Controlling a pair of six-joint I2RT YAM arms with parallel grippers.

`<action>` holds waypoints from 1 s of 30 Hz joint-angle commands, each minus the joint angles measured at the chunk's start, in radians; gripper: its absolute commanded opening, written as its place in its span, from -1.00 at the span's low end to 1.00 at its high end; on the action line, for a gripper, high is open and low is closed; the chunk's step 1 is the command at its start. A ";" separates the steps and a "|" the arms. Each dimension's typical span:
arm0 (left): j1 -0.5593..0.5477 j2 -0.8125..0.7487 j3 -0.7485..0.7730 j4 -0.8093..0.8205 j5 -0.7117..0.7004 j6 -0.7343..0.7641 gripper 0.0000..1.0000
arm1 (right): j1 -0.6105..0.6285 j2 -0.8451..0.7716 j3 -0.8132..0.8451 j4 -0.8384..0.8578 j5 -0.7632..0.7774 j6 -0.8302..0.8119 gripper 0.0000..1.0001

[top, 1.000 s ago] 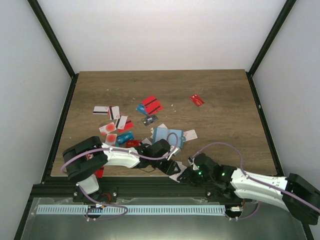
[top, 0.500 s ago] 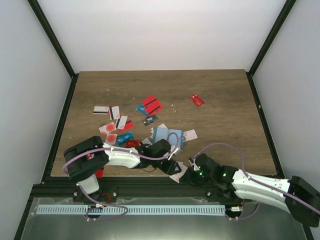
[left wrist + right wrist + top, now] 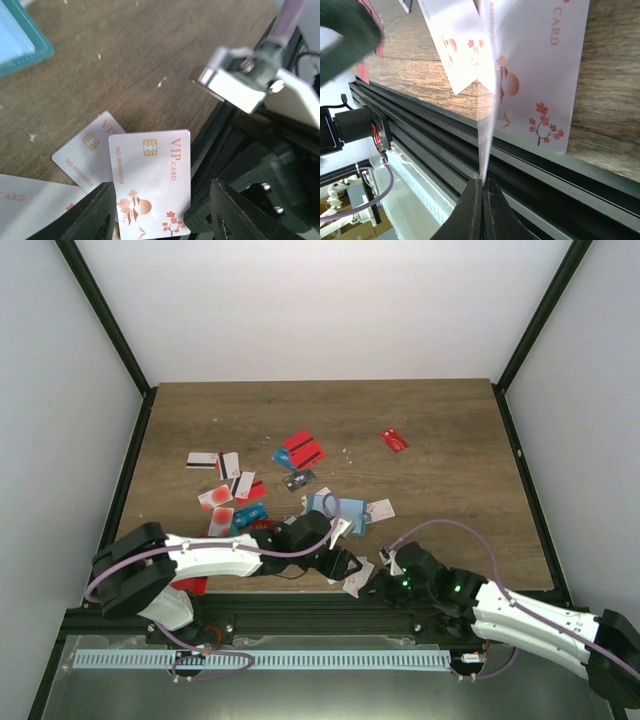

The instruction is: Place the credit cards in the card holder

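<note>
Scattered credit cards lie flat across the near-left half of the counter. Among them the card holder lies open, its long axis roughly left to right. The left hand is spread wide on either side of a white VIP card at the counter's near edge. This card is held up facing the left hand, its long axis along the hand's reach and its chip end away from the fingers. The right hand is pinched closed on this same thin white card, seen edge-on and pointing straight out from the fingertips.
</note>
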 commanded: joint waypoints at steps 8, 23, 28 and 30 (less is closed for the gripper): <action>0.132 -0.165 -0.111 0.052 0.075 0.039 0.11 | -0.037 -0.031 0.103 -0.044 0.033 -0.170 -0.99; 0.266 -0.429 -0.231 0.157 0.291 0.061 0.29 | -0.098 -0.038 0.263 0.094 -0.055 -0.475 -0.99; 0.267 -0.447 -0.246 0.222 0.359 0.044 0.22 | -0.100 -0.031 0.283 0.162 -0.141 -0.520 -0.99; 0.266 -0.446 -0.252 0.260 0.388 0.030 0.05 | -0.101 -0.023 0.283 0.182 -0.162 -0.527 -0.99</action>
